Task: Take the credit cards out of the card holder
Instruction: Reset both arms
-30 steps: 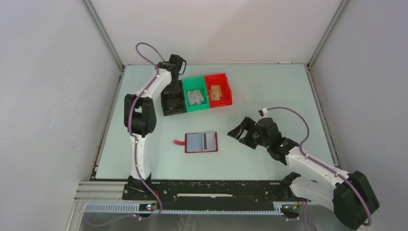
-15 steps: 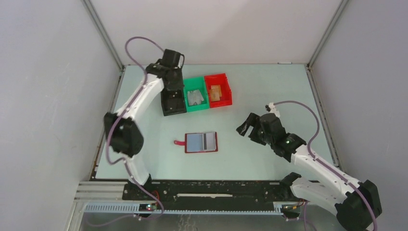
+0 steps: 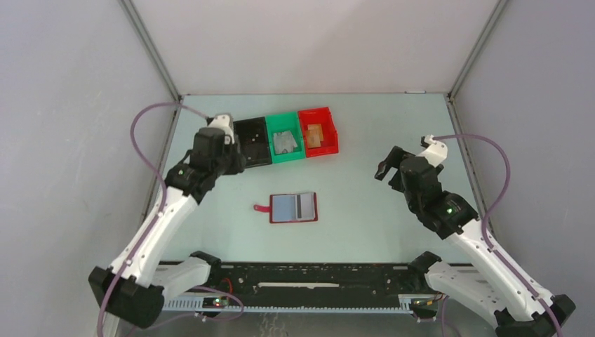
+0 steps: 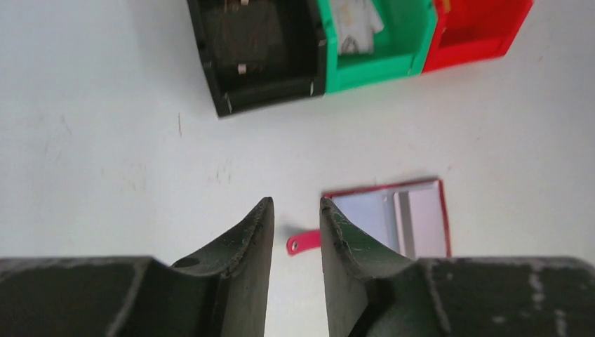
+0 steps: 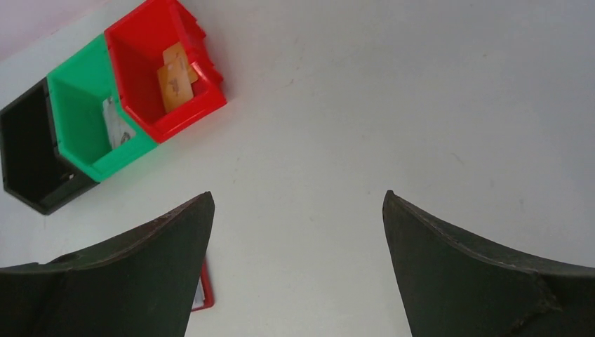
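Already out: at least 3 cards by my reading. A pale grey flat card (image 3: 283, 142) lies in the green plastic bin (image 3: 288, 158), and 2 tan flat cards lie in the bright red plastic bin (image 3: 324, 152).
Black bin: the black plastic bin (image 3: 258, 161) sits at the left end of the row of 3. The left wrist view shows a dark flat shape on its floor, and I cannot tell whether that is a card.
Card holder: the small dark-red folding wallet (image 3: 271, 215) lies open and flat on the pale table (image 3: 393, 126). It is nearer the arms than the bins, with its strap tab (image 3: 261, 207) pointing left.
Inside it: a light blue face (image 3: 283, 206) fills the left half, a dark stripe runs down the middle, and a paler grey face (image 3: 309, 206) fills the right. I take this as at least 1 card, probably 2, not yet drawn out.
Left arm: the left gripper (image 4: 293, 205) hangs above the table near the black bin. Its jaws are close together with only a narrow gap, and nothing is between them.
Right arm: the right gripper (image 5: 298, 200) is raised well to the right of the wallet. Its jaws are spread wide and empty.
Progress: roughly half done. What is left is to pull out the cards that show in the wallet.
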Robot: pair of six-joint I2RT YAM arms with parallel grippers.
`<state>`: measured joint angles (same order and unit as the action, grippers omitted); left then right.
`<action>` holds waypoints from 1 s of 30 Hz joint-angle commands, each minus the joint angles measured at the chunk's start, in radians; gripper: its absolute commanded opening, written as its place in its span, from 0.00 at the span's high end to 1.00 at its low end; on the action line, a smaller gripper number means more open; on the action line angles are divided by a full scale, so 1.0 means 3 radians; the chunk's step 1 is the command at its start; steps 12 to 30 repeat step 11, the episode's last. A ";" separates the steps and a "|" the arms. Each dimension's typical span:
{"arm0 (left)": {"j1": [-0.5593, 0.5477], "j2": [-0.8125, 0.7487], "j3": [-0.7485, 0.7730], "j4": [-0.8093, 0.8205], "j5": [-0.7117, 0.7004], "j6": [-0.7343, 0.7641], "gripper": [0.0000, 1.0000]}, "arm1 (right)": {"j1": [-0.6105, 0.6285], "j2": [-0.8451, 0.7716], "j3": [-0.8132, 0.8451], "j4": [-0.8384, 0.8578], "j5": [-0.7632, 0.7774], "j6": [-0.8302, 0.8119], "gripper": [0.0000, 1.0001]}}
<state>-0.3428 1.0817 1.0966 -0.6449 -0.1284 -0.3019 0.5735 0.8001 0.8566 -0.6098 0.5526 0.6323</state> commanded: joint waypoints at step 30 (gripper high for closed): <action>0.0012 -0.0805 -0.0924 0.0592 -0.0065 -0.0356 0.64 | -0.0020 -0.0110 -0.0038 -0.0293 0.0362 0.0266 0.01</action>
